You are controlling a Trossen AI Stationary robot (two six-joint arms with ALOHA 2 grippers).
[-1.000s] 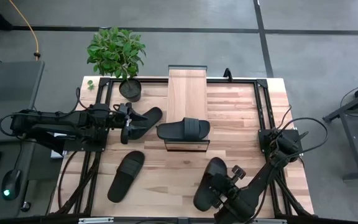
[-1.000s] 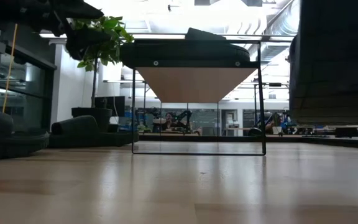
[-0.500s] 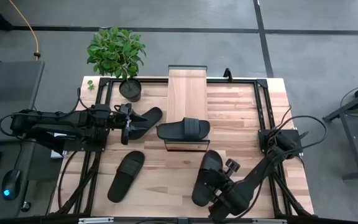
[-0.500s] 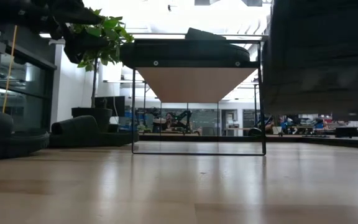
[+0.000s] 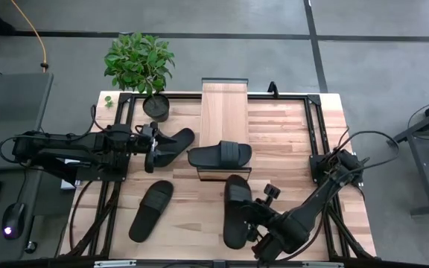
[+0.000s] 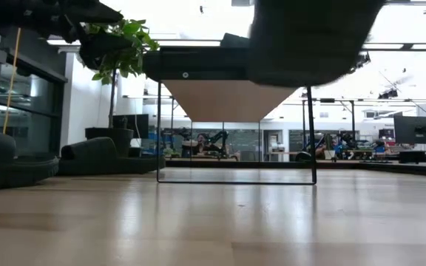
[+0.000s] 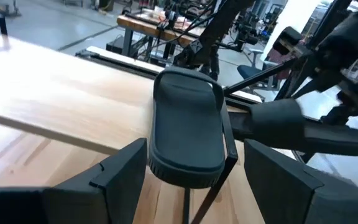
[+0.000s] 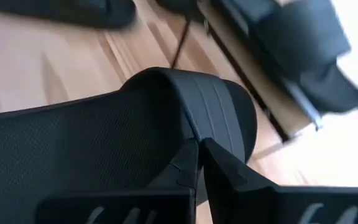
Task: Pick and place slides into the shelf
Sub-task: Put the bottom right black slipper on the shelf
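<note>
Four black slides show. One slide [image 5: 220, 155] lies across the near end of the light-wood shelf [image 5: 224, 112], also seen as the slide [image 7: 188, 127] in the left wrist view. Another slide [image 5: 173, 144] lies on the table by my left gripper [image 5: 151, 149], which is open [image 7: 191, 186] and faces the shelf. A third slide [image 5: 151, 211] rests on the table near the left. My right gripper [image 5: 258, 221] is shut on the fourth slide [image 5: 234, 211], just near of the shelf; it fills the top of the low view [image 6: 309, 37]. My right gripper [image 8: 197, 155] pinches the slide's ribbed strap [image 8: 213, 109] at its edge between the two fingers. The fingers come in across the slide's side from the table's near right. The slide is lifted clear of the table.
A potted plant [image 5: 141, 65] stands at the table's far left corner. The shelf's thin dark frame [image 6: 159, 118] stands on the tabletop [image 5: 289, 134]. Bare wood lies right of the shelf and along the near edge.
My right gripper has carried its slide toward the table's left and slightly toward the far edge, up to the shelf's near end. The slide has turned so that it lies more along the near-far line. In the low view it has swept from the right to the middle.
</note>
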